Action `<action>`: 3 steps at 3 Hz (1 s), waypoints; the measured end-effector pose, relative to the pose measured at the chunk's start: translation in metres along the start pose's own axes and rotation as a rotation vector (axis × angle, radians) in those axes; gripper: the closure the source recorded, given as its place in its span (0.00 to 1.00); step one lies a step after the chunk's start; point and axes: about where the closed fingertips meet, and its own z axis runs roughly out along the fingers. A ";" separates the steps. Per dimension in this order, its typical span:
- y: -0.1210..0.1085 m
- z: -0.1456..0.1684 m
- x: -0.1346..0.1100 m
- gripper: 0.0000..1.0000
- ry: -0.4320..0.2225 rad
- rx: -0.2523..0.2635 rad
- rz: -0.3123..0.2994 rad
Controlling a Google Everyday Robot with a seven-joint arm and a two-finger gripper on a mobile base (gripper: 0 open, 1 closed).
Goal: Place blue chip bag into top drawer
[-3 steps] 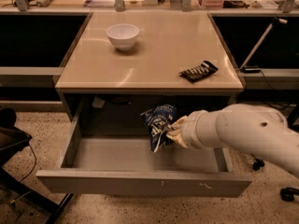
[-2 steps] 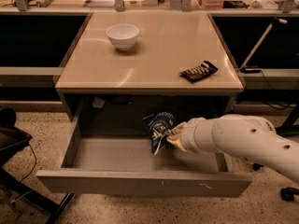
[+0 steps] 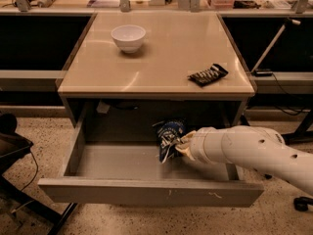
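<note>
The blue chip bag (image 3: 167, 137) is a crumpled dark navy foil bag with white lettering. It is inside the open top drawer (image 3: 146, 190), over the right part of its grey bottom. My gripper (image 3: 180, 147) is at the end of the white arm that reaches in from the right. It is opening at the bag's lower right edge. The bag stands nearly upright, close above the drawer's bottom or touching it; I cannot tell which. The drawer is pulled well out from under the table.
A white bowl (image 3: 128, 37) stands on the beige table top (image 3: 156, 58) at the back left. A flat black packet with white stripes (image 3: 208, 75) lies at the right. A dark chair part (image 3: 10, 146) is at the left on the floor.
My arm has drawn a little lower and further into the drawer with the bag, which now sits lower over the drawer's bottom. Bowl and black packet have not moved.
</note>
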 end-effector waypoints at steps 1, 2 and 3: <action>0.000 0.000 0.000 0.58 0.000 0.000 0.000; 0.000 0.000 0.000 0.35 0.000 0.000 0.000; 0.000 0.000 0.000 0.11 0.000 0.000 0.000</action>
